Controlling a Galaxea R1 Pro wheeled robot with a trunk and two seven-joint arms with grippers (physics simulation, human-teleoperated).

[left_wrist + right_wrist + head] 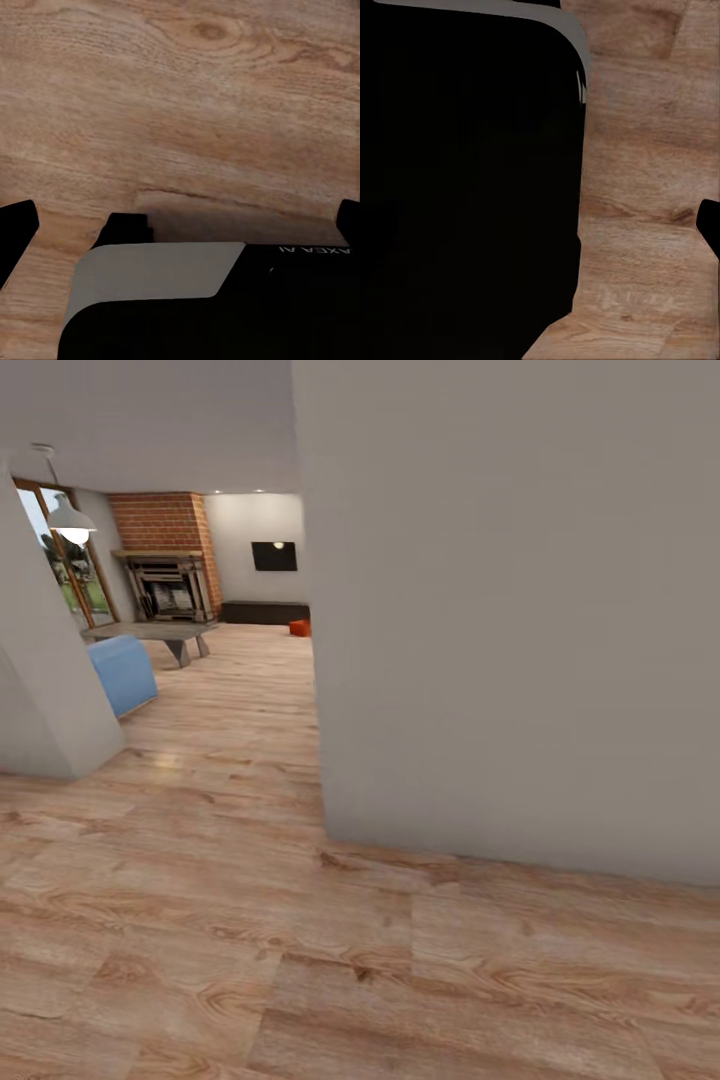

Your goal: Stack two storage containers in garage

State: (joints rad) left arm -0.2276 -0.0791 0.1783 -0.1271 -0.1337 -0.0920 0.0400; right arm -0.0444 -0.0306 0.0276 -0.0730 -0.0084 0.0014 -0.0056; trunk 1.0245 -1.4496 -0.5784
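Note:
Far down the hall lies the living room, with a red brick fireplace, a black wall TV and a low dark cabinet. One small orange-red storage container sits on the wood floor by the cabinet, partly cut off by the wall corner. The second container is out of view. My left gripper hangs open over bare planks, its black fingertips far apart at the picture's edges. In the right wrist view one black fingertip stands at the far edge, beside my dark body.
A large pale grey wall blocks the right half of the head view, its corner close ahead. Another grey wall stands at the left. Between them the plank floor runs toward a blue seat and a low table.

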